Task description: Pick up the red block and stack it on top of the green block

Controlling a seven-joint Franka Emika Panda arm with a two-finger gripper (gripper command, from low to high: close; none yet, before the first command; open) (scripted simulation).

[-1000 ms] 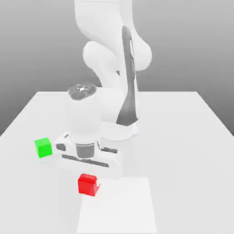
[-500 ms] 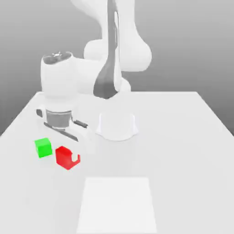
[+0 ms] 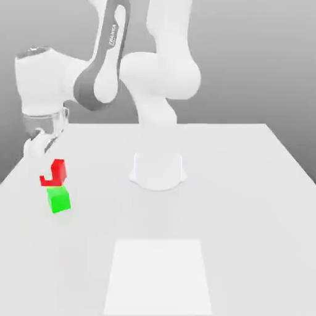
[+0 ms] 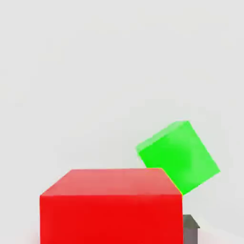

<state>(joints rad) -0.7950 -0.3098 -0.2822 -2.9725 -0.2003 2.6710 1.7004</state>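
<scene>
Red block (image 3: pixel 54 173) hangs in the air, pinched between the gripper's (image 3: pixel 52 175) fingers, just above the green block (image 3: pixel 60 200) on the table (image 3: pixel 234 185) at the exterior view's left. Pickup looks done; what's left, I'd say, is lining up squarely, lowering and letting go.

The red block (image 3: pixel 54 173) hangs clear of the table (image 3: pixel 247 203), at about 12 o'clock from the green block (image 3: pixel 60 200) and just above it in the exterior view. The green block rests on the table, at roughly 8 o'clock from the arm's base (image 3: pixel 158 171).
</scene>
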